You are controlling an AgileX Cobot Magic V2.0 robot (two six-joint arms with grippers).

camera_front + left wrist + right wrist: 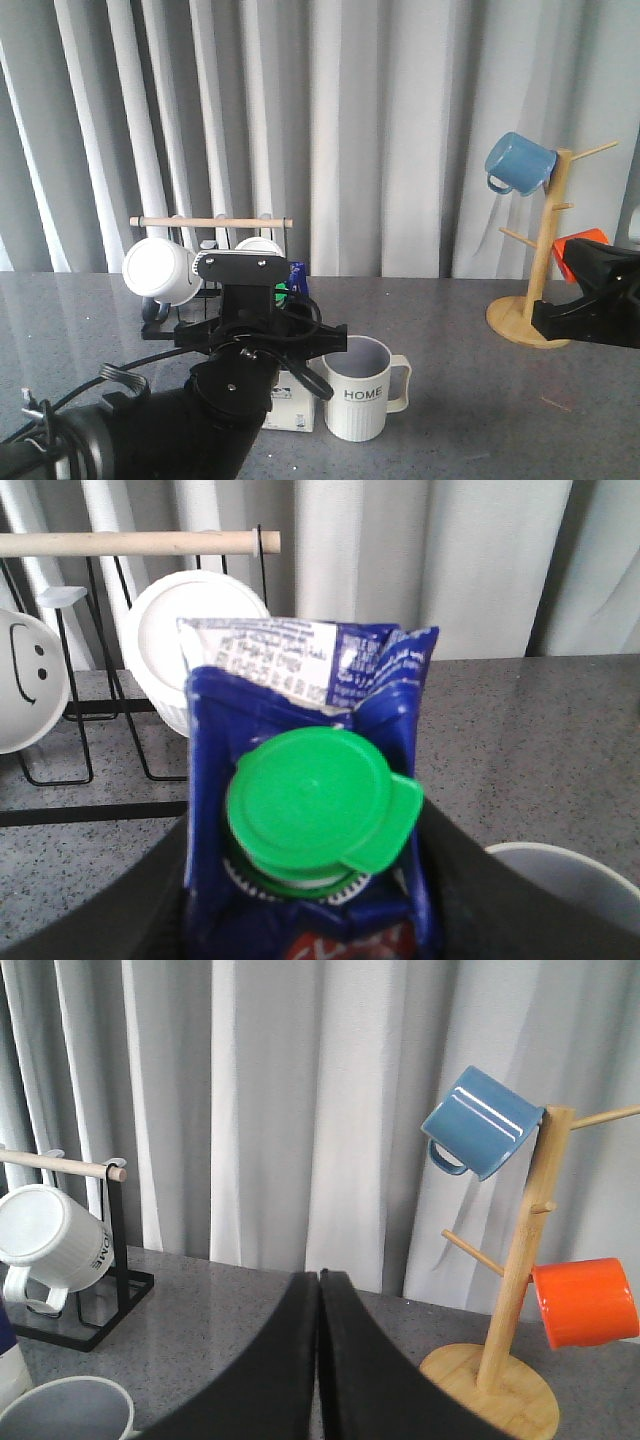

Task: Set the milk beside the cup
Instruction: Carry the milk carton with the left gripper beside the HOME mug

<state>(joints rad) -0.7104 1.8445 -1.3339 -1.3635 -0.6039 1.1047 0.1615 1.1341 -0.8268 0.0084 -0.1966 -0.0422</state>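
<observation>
The milk [300,685], a blue-and-white carton with a green cap [310,800], stands upright between the two black fingers of my left gripper [310,880], which press on both of its sides. In the front view the arm hides most of it; only its white base [292,410] on the table and a bit of blue top show. The cup [358,400], a ribbed pale mug lettered HOME, stands just right of the carton, its handle to the right, and its rim [570,875] shows beside the fingers. My right gripper [319,1278] is shut and empty, hovering at the far right [545,315].
A black wire rack with a wooden rod [210,222] holds white mugs behind the carton. At the right stands a wooden mug tree [545,270] with a blue mug [518,162] and an orange mug [580,240]. A grey curtain closes the back.
</observation>
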